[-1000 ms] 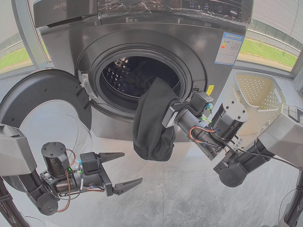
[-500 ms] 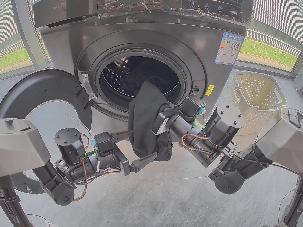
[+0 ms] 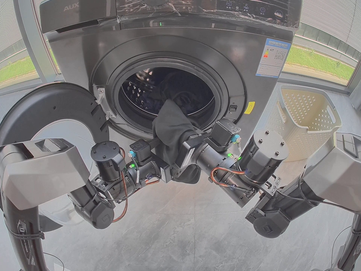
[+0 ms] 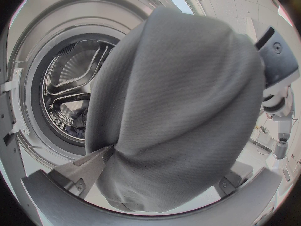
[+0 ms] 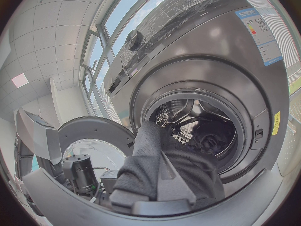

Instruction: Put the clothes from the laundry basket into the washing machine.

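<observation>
- My right gripper (image 3: 188, 153) is clamped on a dark garment (image 3: 169, 127), just in front of the lower rim of the washing machine's (image 3: 233, 57) opening.
- The garment's upper end sticks up in front of the opening, outside the drum (image 3: 146, 91). Its lower end hangs below the gripper.
- My left gripper (image 3: 169, 169) meets the hanging cloth from the left. Its fingers (image 4: 91, 164) are spread on either side of the cloth, not closed on it.
- More dark clothes (image 5: 213, 138) lie deep in the drum.
- The door (image 3: 49, 110) stands open on the left.
- A blue-and-white label (image 3: 273, 57) sits at the front's upper right corner, and a yellow sticker (image 3: 250, 107) beside the opening; I cannot read their small print.
- The laundry basket (image 3: 308, 113) stands right of the machine.
</observation>
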Motion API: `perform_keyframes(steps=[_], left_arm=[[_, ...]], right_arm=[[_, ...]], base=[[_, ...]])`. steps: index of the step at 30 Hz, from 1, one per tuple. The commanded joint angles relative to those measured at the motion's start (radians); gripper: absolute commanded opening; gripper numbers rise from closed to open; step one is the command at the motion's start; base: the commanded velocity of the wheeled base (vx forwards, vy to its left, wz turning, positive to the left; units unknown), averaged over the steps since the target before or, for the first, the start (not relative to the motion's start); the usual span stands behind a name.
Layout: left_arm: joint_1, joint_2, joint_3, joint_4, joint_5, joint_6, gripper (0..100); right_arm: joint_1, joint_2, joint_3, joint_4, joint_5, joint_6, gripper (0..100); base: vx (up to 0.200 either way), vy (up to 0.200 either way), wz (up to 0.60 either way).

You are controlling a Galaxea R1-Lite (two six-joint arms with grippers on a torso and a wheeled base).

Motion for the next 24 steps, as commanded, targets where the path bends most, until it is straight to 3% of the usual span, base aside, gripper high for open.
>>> perform_keyframes(steps=[1, 6, 7, 13, 21, 24], left_arm=[[0.003, 0.047, -0.039, 0.001, 0.009, -0.006, 100], [0.001, 0.05, -0.055, 0.001, 0.026, -0.015, 100], [0.001, 0.05, -0.056, 0.001, 0.026, -0.017, 0], [0.018, 0.038, -0.058, -0.001, 0.043, -0.032, 0], [0.066, -0.005, -0.047, -0.002, 0.047, -0.041, 0], [0.061, -0.054, -0.027, -0.002, 0.047, -0.063, 0]], right_arm=[[0.013, -0.006, 0.008, -0.001, -0.002, 0.001, 0], [0.02, -0.006, 0.012, -0.002, -0.004, 0.003, 0], [0.02, -0.006, 0.012, -0.002, -0.004, 0.003, 0], [-0.004, -0.032, 0.037, -0.004, -0.004, 0.006, 0], [-0.099, -0.085, 0.087, -0.002, -0.004, 0.007, 0], [-0.121, -0.064, 0.132, -0.002, -0.004, 0.009, 0]], base=[[0.0, 0.0, 0.0], [0.0, 0.0, 0.0], [0.0, 0.0, 0.0], [0.0, 0.0, 0.0], [0.0, 0.0, 0.0], [0.0, 0.0, 0.0]])
